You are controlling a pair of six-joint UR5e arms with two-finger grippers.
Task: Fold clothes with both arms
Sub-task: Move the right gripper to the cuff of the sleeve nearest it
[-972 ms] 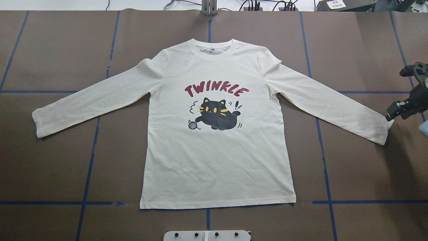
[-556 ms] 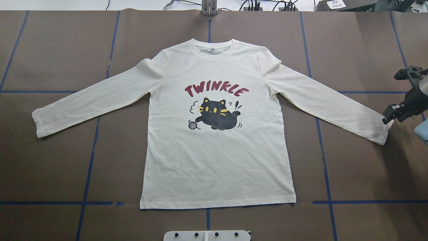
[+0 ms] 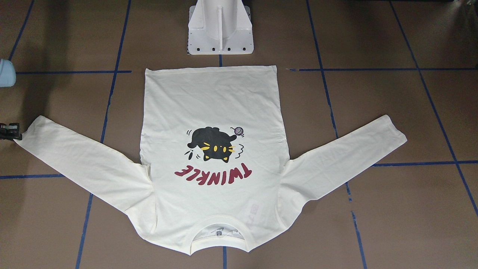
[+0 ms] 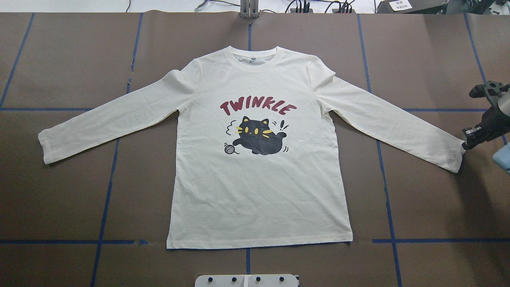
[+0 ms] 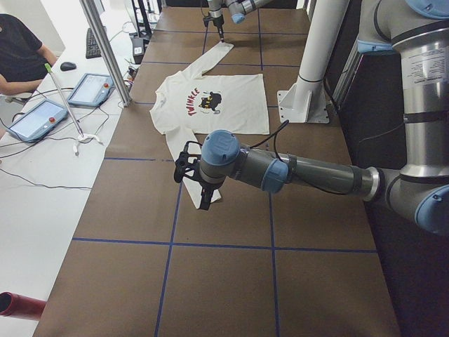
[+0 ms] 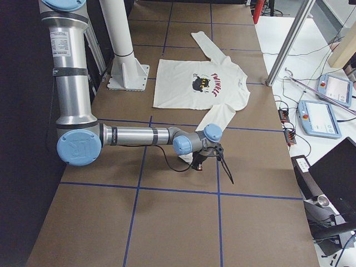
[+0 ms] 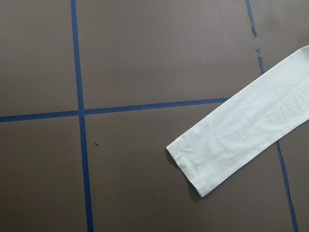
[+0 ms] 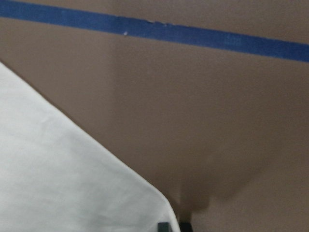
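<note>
Right gripper (image 4: 465, 146) tips down at the corner of the near cuff (image 4: 456, 157), open or clamped not discernible, left gripper (image 5: 204, 202) hanging over the table by the opposite cuff (image 7: 193, 164), grip likewise unclear, cream long-sleeved shirt (image 4: 259, 191) flat, print up, sleeves spread on the brown table (image 4: 79, 199)

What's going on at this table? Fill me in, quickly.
A cream long-sleeved shirt lies flat and face up on the brown table, with nothing folded yet. The right gripper is down at the corner of the sleeve cuff on its side. Whether it has hold of the cloth cannot be told. The left gripper hangs above the table near the other cuff, not touching it.
</note>
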